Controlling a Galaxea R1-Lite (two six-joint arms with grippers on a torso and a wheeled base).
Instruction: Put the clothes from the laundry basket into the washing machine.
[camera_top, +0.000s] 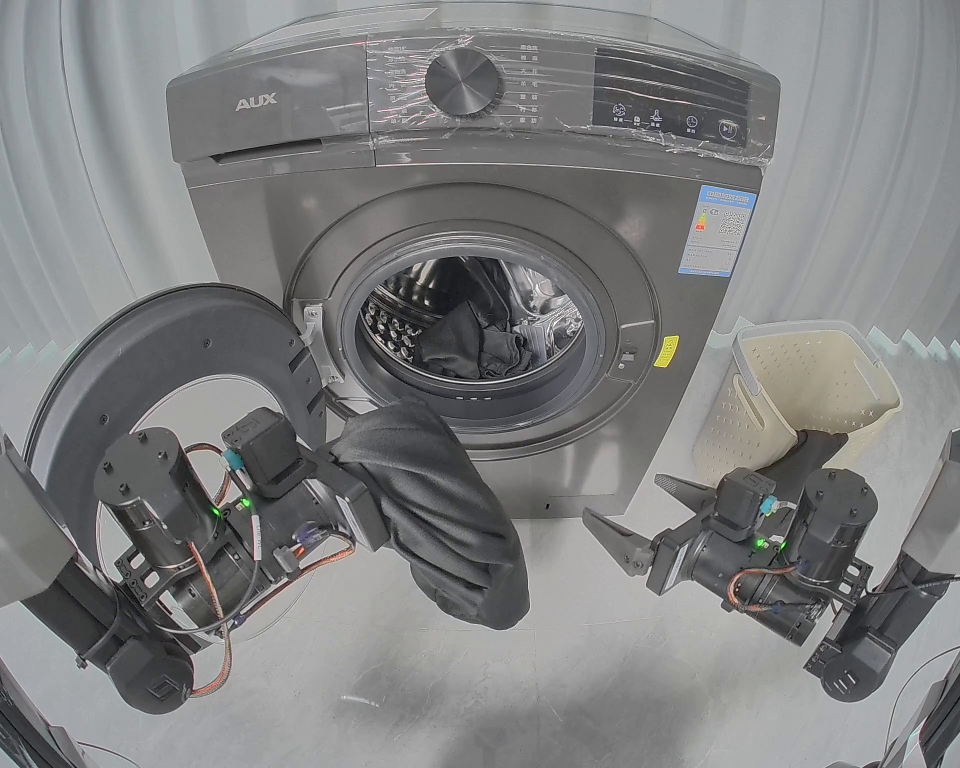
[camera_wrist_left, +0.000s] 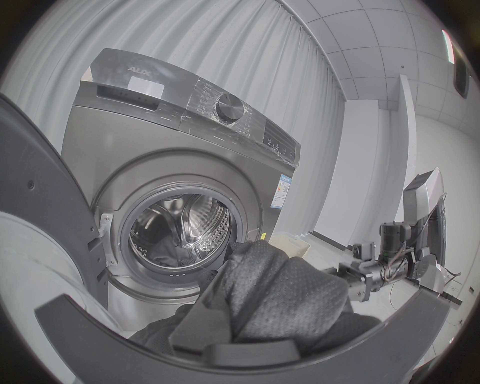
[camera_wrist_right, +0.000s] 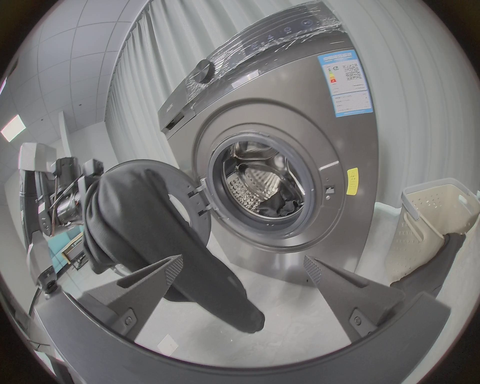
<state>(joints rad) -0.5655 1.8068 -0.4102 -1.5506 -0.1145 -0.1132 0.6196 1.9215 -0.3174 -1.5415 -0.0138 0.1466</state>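
1. Left gripper (camera_wrist_left: 225, 340): clamped on a dark garment (camera_top: 440, 510), low before the washing machine (camera_top: 470, 200), beside its open door (camera_top: 170, 370).
2. Dark garment: bunched at the gripper, its long axis drooping from just under the machine's drum opening (camera_top: 470, 320) toward the floor.
3. Drum opening: above and beyond the held garment, with dark clothes (camera_top: 470, 345) inside. The left arm is nearer, so the feed likely goes up and inward.
4. Right gripper (camera_top: 630, 505): fingers apart, empty, before the machine's right corner.
5. Laundry basket (camera_top: 810, 380): beside the machine's right flank, with a dark piece (camera_top: 815, 450) over its rim.

pale pleated curtain (camera_top: 860, 150), glossy grey floor (camera_top: 560, 650), tiled ceiling (camera_wrist_left: 390, 45), lit ceiling panel (camera_wrist_right: 13, 127), white wall (camera_wrist_left: 350, 170)
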